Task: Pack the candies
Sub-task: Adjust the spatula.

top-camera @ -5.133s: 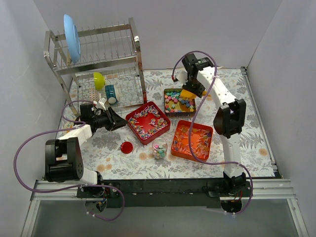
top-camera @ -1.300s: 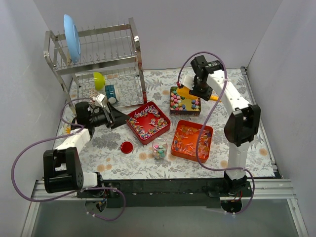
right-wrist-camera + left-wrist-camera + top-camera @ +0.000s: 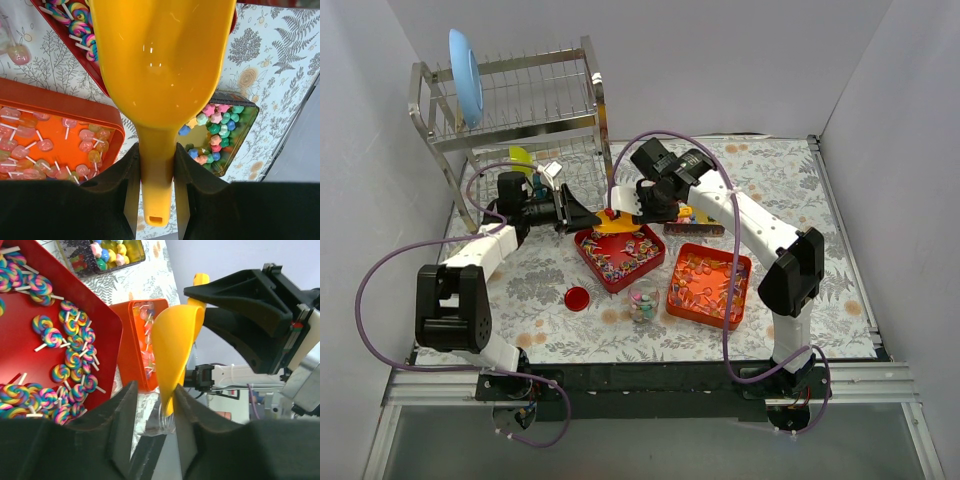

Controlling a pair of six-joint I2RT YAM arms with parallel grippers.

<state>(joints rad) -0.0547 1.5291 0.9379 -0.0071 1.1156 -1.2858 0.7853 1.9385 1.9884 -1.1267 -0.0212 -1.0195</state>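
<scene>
Right claw (image 3: 155, 162) clamped on yellow scoop (image 3: 160, 60) handle. Left claw (image 3: 155, 392) part-open, straddling scoop lip, gap showing.

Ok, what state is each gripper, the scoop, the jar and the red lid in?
yellow plastic scoop, in the air over the red square tray.
right gripper, shut on the scoop's handle.
left gripper, jaws around the scoop's front lip, grip unclear.
small clear glass jar, upright, open, partly filled with candies.
round red lid, off the jar, lying flat.
</scene>
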